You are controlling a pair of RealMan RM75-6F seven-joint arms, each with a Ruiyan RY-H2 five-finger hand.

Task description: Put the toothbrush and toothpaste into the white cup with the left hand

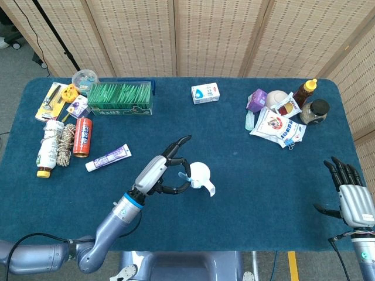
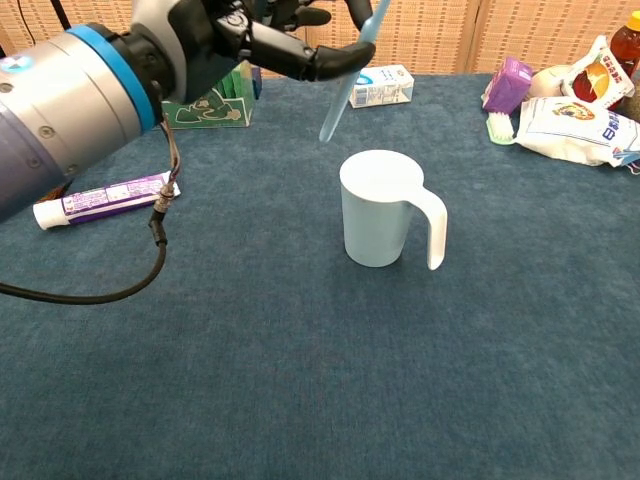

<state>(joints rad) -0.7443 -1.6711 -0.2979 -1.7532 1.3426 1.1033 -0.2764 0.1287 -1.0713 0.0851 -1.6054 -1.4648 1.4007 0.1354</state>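
Note:
The white cup (image 1: 199,175) (image 2: 376,211) stands upright mid-table, handle toward the front right. My left hand (image 1: 162,173) (image 2: 250,30) hovers just left of it and pinches a light blue toothbrush (image 1: 183,171) (image 2: 345,75). In the chest view the brush hangs tilted, its lower end above and just left of the cup's rim. The purple-and-white toothpaste tube (image 1: 107,158) (image 2: 103,198) lies flat on the cloth to the left, apart from the hand. My right hand (image 1: 353,198) hovers open at the table's front right corner, holding nothing.
A green box (image 1: 120,98), a red can (image 1: 83,137), a bottle and small items crowd the back left. A small milk carton (image 1: 205,93) sits at the back middle. Snack bags and jars (image 1: 276,124) fill the back right.

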